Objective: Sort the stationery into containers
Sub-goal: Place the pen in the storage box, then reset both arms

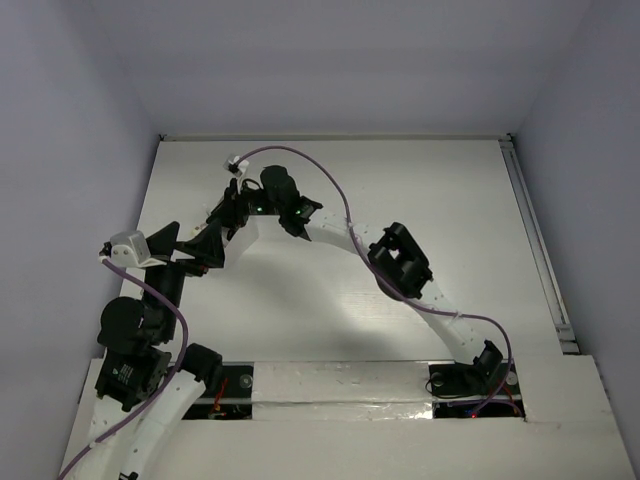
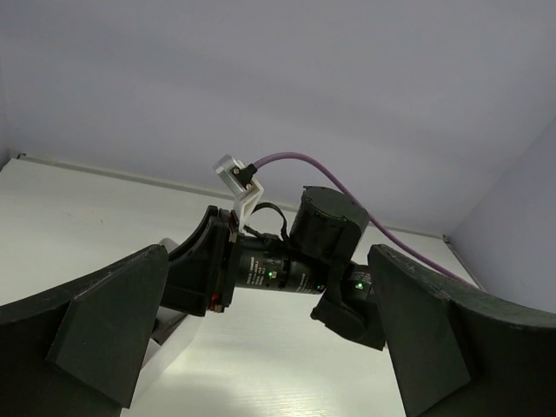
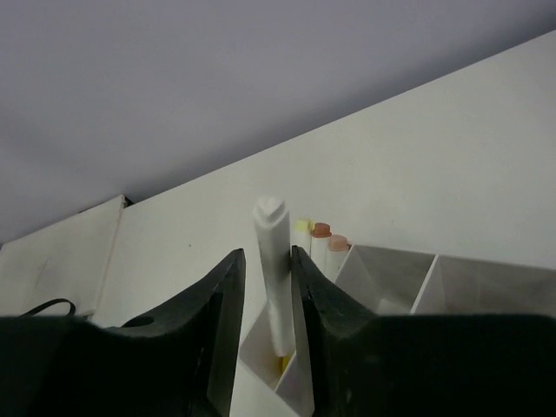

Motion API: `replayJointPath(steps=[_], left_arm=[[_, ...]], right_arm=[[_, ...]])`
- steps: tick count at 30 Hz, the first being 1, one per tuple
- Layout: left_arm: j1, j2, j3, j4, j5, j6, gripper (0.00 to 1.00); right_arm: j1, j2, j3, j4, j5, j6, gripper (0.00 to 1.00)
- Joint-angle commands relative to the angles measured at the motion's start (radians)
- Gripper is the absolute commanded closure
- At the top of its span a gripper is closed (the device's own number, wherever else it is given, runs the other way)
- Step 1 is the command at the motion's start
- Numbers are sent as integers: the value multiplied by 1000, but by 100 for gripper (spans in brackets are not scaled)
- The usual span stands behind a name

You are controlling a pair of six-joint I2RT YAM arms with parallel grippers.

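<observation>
In the right wrist view a white pen-like stick [image 3: 273,261] stands nearly upright between my right gripper's [image 3: 267,252] fingers, its yellow tip down in the end compartment of the white container [image 3: 382,276]. It leans on the right finger [image 3: 306,291], and a thin gap shows on the left side, so the jaws are slightly open. Three more sticks [image 3: 321,239] with yellow and pinkish tips stand just behind it in that compartment. My left gripper [image 1: 188,248] hangs wide open and empty close by, looking at the right wrist [image 2: 287,274].
The right arm [image 1: 400,265] stretches diagonally across the white table to the left side. A purple cable [image 1: 320,175] arcs above it. A metal rail [image 1: 540,250] runs along the table's right edge. The container's two other compartments [image 3: 486,287] show nothing inside.
</observation>
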Motion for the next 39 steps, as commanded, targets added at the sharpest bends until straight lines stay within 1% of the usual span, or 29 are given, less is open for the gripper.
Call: replayJointPath(steps=[1, 2, 3, 5, 6, 8, 9, 11, 14, 15, 16, 17, 18, 19, 22, 23, 24, 25, 26, 27, 28, 29, 30, 32, 33, 35, 36, 38, 39], left_arm=[[16, 23, 2, 45, 13, 9, 1], [16, 21, 2, 43, 13, 9, 1], [16, 21, 3, 43, 12, 9, 1], [16, 23, 2, 43, 12, 9, 1], [25, 25, 2, 43, 12, 9, 1], [25, 28, 2, 43, 12, 7, 1], [25, 31, 2, 43, 10, 9, 1], [34, 32, 2, 41, 7, 7, 1], [34, 35, 0, 40, 0, 7, 1], [34, 37, 0, 38, -6, 6, 1], [43, 38, 0, 38, -8, 6, 1], [44, 40, -1, 37, -10, 9, 1], [44, 44, -1, 37, -11, 7, 1], [44, 46, 0, 37, -10, 9, 1], [44, 54, -4, 40, 6, 12, 1], [44, 55, -6, 41, 10, 13, 1], [44, 63, -6, 41, 13, 13, 1], [44, 66, -4, 40, 13, 17, 1], [44, 72, -3, 37, 12, 14, 1], [44, 80, -3, 35, 9, 13, 1], [44, 83, -1, 34, 10, 13, 1], [44, 84, -1, 32, 10, 12, 1], [44, 87, -3, 35, 15, 12, 1], [44, 89, -1, 35, 20, 9, 1], [44, 90, -1, 38, 30, 10, 1], [53, 92, 2, 43, 38, 7, 1], [53, 87, 0, 45, 49, -2, 1], [53, 75, 0, 58, 64, -10, 1], [53, 58, 2, 63, 78, -17, 1]], right_arm=[[7, 5, 38, 49, 20, -23, 64], [7, -2, 36, 49, 23, -27, 60], [7, -8, 38, 49, 23, -31, 53], [7, -30, 39, 47, 21, -37, 47], [7, -38, 39, 47, 23, -38, 42], [7, -59, 26, 52, 21, -35, 37], [7, -71, 17, 58, 20, -34, 31], [7, -110, -11, 89, 21, -23, 24], [7, -165, -95, 136, 20, -12, 19], [7, -217, -129, 154, 26, -11, 15], [7, -248, -208, 193, 31, -11, 4], [7, -281, -255, 214, 37, -15, 0], [7, -354, -302, 236, 52, -20, 0], [7, -393, -400, 274, 61, -24, 0], [7, -556, -558, 337, 96, -67, 0], [7, -597, -659, 339, 112, -101, 0], [7, -640, -709, 337, 164, -116, 0], [7, -729, -756, 328, 200, -132, 0], [7, -775, -854, 326, 236, -159, 0], [7, -823, -902, 323, 318, -175, 0], [7, -870, -949, 322, 361, -188, 0], [7, -969, -997, 322, 409, -199, 0], [7, -1022, -1090, 325, 505, -219, 0], [7, -1129, -1180, 332, 613, -239, 0], [7, -1238, -1265, 334, 749, -254, 0], [7, -1352, -1344, 334, 894, -264, 0], [7, -1463, -1381, 329, 1051, -267, 0], [7, -1571, -1477, 313, 1216, -268, 0], [7, -1673, -1505, 306, 1371, -274, 0]])
